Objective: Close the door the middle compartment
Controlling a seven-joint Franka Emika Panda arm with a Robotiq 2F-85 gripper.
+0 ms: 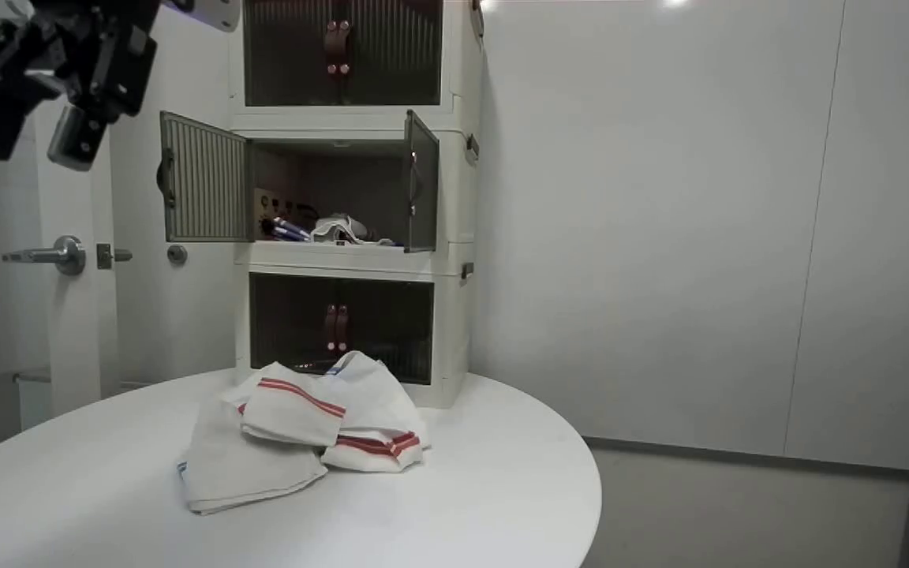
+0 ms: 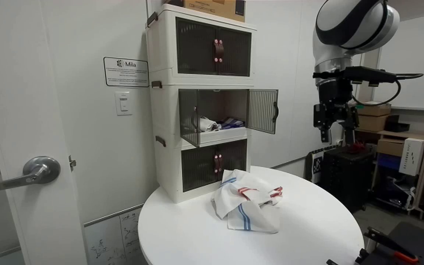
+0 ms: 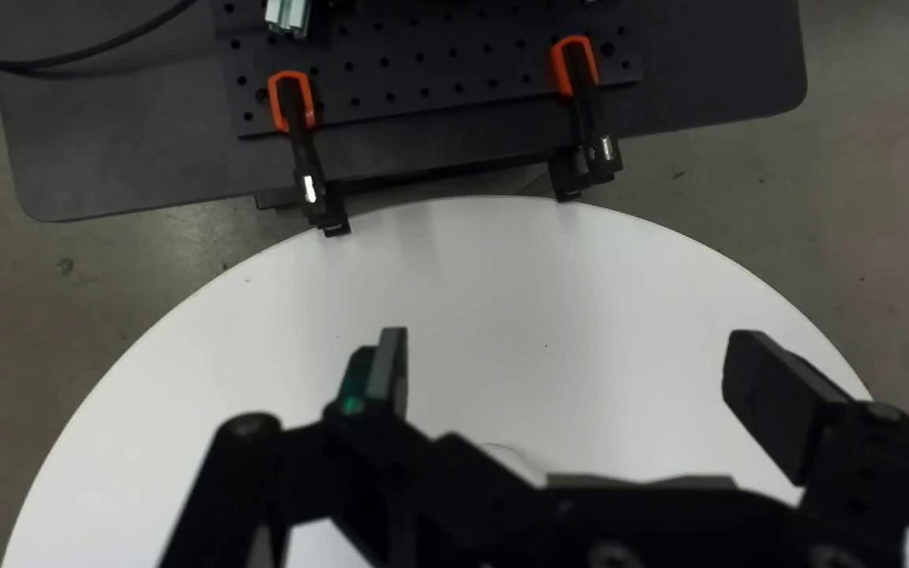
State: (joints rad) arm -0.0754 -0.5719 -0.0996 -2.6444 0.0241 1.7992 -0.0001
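The middle compartment (image 1: pixel 328 252) of the tall white cabinet stands open in both exterior views; its sill also shows here (image 2: pixel 223 136). Its left door leaf (image 1: pixel 210 181) (image 2: pixel 189 117) and right door leaf (image 1: pixel 423 189) (image 2: pixel 262 110) are dark-tinted and both swung outward, each with a dark handle. White and blue cloth items (image 1: pixel 336 229) (image 2: pixel 226 124) lie inside. My gripper (image 1: pixel 35 143) (image 2: pixel 338 137) is open and empty, pointing down, high above the table and apart from the cabinet. In the wrist view the gripper's fingers (image 3: pixel 569 379) are wide apart. The compartment is out of the wrist view.
The top cubby (image 2: pixel 214 46) and bottom cubby (image 2: pixel 214 163) have shut doors. Crumpled white towels (image 1: pixel 304 426) with red and blue stripes lie on the round white table (image 1: pixel 486 489) before the cabinet. A cardboard box (image 2: pixel 215 9) sits on top. Clamps (image 3: pixel 308 166) hold the robot base plate.
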